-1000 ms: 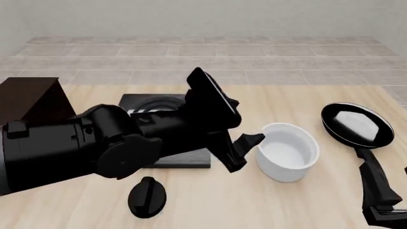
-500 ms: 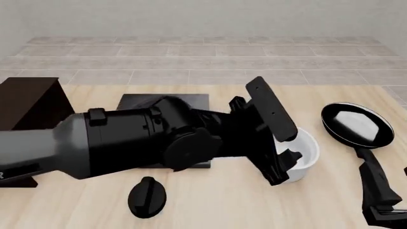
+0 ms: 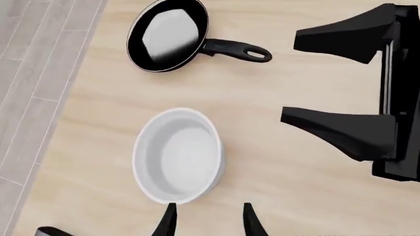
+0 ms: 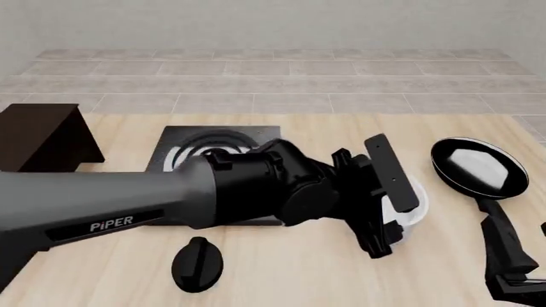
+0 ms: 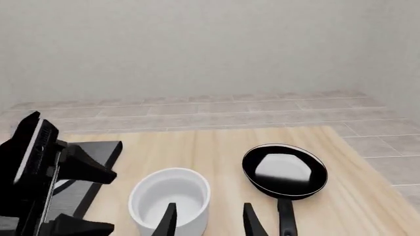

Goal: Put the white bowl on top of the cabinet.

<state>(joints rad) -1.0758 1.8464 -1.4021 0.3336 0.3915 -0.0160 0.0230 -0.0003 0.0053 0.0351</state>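
The white bowl [image 3: 178, 155] stands upright and empty on the table, just ahead of my left gripper [image 3: 208, 220], which is open with nothing between its fingers. In the front view the left gripper [image 4: 388, 233] hangs over the bowl [image 4: 415, 203] and hides most of it. In the right wrist view, the left gripper [image 5: 111, 199] is beside the bowl [image 5: 169, 194] and not touching it. My right gripper [image 5: 210, 220] is open and empty, low at the table's front right [image 4: 510, 272]. The dark cabinet [image 4: 43, 137] stands at the far left.
A black frying pan [image 4: 477, 167] lies right of the bowl, its handle pointing toward the right gripper. A flat black stove plate [image 4: 213, 142] sits behind the left arm. A black knob [image 4: 197, 263] lies near the front edge.
My left arm has swung to the right from beside the stove plate, and its gripper now covers most of the bowl in the front view. The right arm has not moved.
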